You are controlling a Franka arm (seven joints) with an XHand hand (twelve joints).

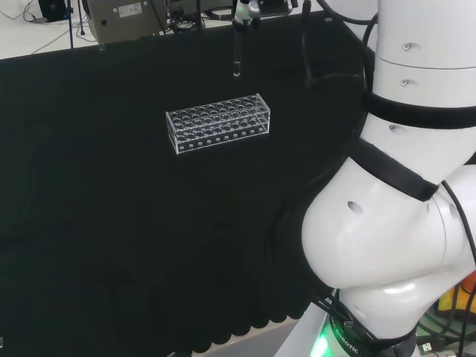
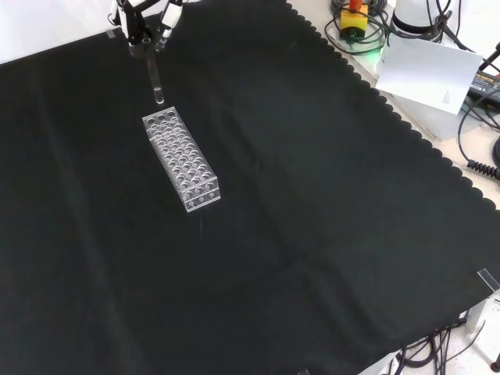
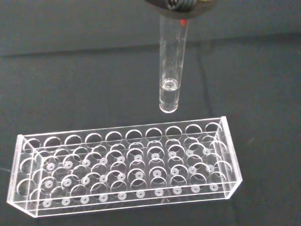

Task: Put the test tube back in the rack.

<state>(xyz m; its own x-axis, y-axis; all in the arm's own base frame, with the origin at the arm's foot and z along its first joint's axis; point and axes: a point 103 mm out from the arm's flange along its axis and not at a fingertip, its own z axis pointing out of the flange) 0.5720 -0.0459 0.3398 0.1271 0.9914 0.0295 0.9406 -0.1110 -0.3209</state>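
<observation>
Black cloth covers the bench, with a clear rack standing near its far edge in the head view. Above the rack's end, the hand pinches an upright test tube, a little clear liquid at its bottom.

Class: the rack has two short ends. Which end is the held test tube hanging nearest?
The end farther off in the front view: the test tube, in the hand, hangs just beyond that end of the rack.

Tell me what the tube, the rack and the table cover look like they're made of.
Tube: clear glass or plastic, glossy; a little liquid shows through. Rack: clear hard plastic, probably acrylic, with bright polished edges. Cover: matte black cloth, creased, scalloped at its edge.
</observation>
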